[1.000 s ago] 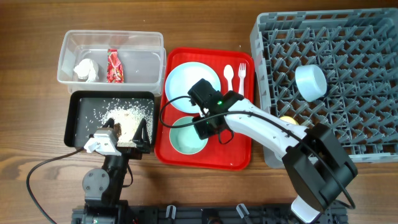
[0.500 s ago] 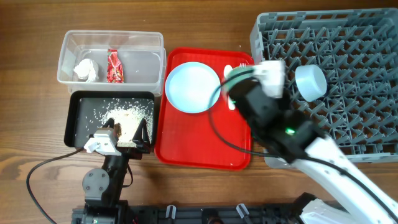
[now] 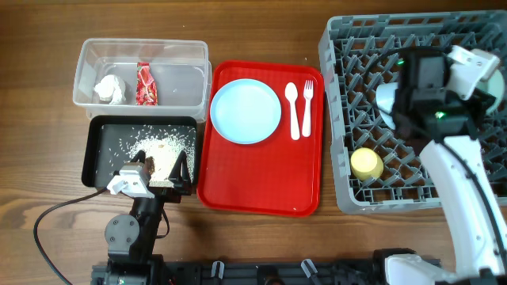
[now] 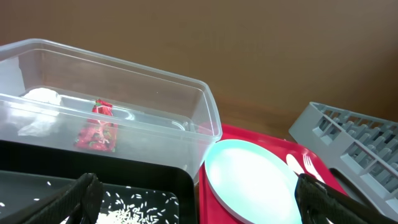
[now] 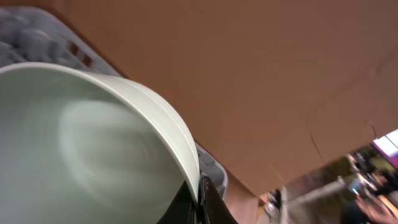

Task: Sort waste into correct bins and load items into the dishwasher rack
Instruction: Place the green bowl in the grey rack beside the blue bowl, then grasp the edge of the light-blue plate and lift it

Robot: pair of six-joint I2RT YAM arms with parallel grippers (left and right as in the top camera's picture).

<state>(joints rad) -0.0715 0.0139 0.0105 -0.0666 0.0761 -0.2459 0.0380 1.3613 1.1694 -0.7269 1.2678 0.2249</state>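
Over the dishwasher rack point(image 3: 356, 39), my right gripper point(image 5: 199, 200) is clamped on the rim of the pale green bowl point(image 5: 81, 143). In my wrist view the fingers pinch its edge from below, and the bowl is tilted with its hollow towards the camera. From overhead my own wrist hides only part of that bowl. Just to the left of my wrist the light blue bowl point(image 3: 385, 101) lies in the rack, partly covered by me. Nearer my base, the small yellow cup point(image 3: 366, 164) sits among the pegs.

Further to the left of that hand, the red tray point(image 3: 261, 190) carries the light blue plate point(image 3: 246, 111). The white spoon point(image 3: 291, 107) and fork point(image 3: 307, 107) lie side by side just beside the plate, on the side nearer my right hand.

My left gripper point(image 4: 196, 186) is spread wide, its fingers empty, at the near edge of the black tray point(image 3: 99, 150). The rice scraps point(image 3: 162, 149) lie just ahead of it. Beyond that tray, the clear tub point(image 3: 83, 79) holds the crumpled napkin point(image 3: 109, 89) and the red wrapper point(image 3: 146, 84), close together but apart.
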